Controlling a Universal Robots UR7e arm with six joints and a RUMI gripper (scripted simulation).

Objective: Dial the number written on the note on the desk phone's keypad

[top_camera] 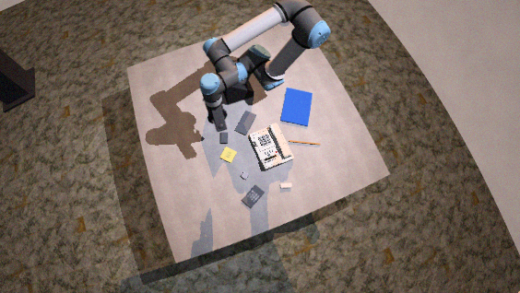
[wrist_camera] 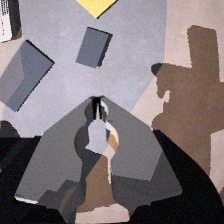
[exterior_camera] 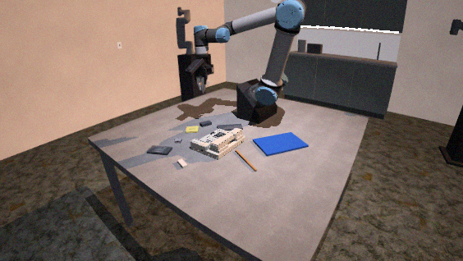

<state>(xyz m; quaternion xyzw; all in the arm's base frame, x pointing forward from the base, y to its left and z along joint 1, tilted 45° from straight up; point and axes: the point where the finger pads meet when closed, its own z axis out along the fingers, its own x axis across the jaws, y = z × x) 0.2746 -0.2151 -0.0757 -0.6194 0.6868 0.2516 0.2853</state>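
The cream desk phone (top_camera: 270,147) (exterior_camera: 215,138) lies near the middle of the table, its handset (top_camera: 281,142) in the cradle along one side. Its keypad (top_camera: 264,139) faces up. Only a corner of the phone (wrist_camera: 9,20) shows at the wrist view's upper left. The yellow note (top_camera: 228,155) (exterior_camera: 192,129) (wrist_camera: 96,6) lies flat beside the phone; its writing is too small or cut off to read. My gripper (exterior_camera: 202,91) (wrist_camera: 97,98) is shut and empty, its fingertips together. It hangs well above the table, away from the phone and touching nothing.
A small dark block (top_camera: 223,137) (wrist_camera: 94,47) and a grey slab (top_camera: 245,123) (wrist_camera: 26,75) lie between arm base and phone. A calculator (top_camera: 253,196), small cube (top_camera: 244,175) and white eraser (top_camera: 286,185) lie on the other side. A pencil (top_camera: 304,143) and blue book (top_camera: 296,107) lie beyond the handset.
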